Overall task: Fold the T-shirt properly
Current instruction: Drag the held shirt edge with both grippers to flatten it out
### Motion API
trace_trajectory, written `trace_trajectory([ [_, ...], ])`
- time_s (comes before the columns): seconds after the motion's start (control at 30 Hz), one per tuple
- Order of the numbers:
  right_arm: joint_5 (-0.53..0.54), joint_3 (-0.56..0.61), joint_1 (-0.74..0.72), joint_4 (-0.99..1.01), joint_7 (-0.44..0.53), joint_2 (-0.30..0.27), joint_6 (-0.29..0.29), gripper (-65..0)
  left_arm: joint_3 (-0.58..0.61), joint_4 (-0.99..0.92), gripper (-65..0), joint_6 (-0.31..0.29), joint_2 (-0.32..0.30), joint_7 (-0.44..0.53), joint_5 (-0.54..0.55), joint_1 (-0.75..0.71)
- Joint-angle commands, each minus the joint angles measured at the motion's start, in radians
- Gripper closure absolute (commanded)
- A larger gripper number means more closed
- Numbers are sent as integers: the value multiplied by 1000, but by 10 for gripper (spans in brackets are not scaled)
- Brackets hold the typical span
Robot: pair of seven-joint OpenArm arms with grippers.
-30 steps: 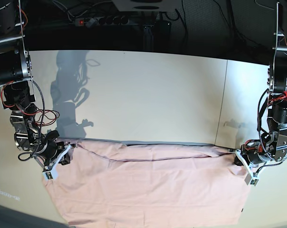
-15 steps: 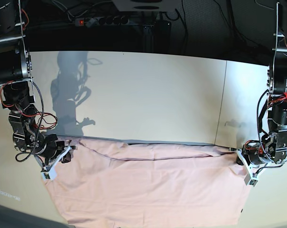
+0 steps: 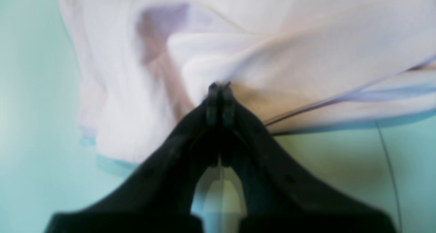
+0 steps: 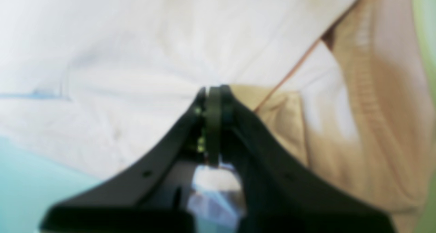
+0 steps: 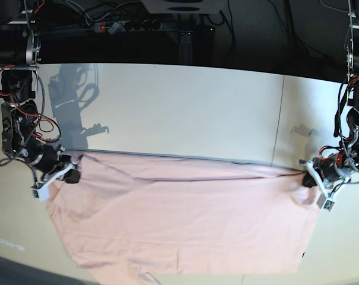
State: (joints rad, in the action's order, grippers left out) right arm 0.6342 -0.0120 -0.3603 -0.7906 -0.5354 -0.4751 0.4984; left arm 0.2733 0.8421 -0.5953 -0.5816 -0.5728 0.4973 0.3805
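Presently the left tool [image 5: 308,180] and right tool [image 5: 72,176] each pinch 1 far corner of the T-shirt [image 5: 185,225], spread on the worktop [image 5: 185,113].

A pale, off-white table [image 5: 185,107] fills most of the base view, with a thin seam running top to bottom near its right side. A pale pink T-shirt [image 5: 185,219] lies spread across its lower half, reaching the bottom edge of the frame.
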Motion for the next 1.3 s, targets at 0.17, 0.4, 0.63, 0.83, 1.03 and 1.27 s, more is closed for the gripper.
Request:
trace_trajectory([
  [0.17,-40,-3,204,-234,-72,-62,51,0,9,164,0,0,-17,-186,-9,-169],
  [0.4,-17,-62,441,-497,-72,-126,51,0,-47,363,0,0,-16,-190,-27,-413],
  [0.63,24,-221,580,-614,-72,-128,51,0,-229,546,0,0,-17,-188,-31,-593],
  [0.83,58,-249,631,-645,-75,-128,51,0,-274,704,0,8,-16,-195,-23,-723],
  [1.03,58,-249,638,-647,-91,-130,51,0,-285,787,0,10,6,-195,-39,-809],
  [1.27,59,-249,641,-650,-132,-151,51,0,-386,837,0,16,58,-195,-45,-878],
])
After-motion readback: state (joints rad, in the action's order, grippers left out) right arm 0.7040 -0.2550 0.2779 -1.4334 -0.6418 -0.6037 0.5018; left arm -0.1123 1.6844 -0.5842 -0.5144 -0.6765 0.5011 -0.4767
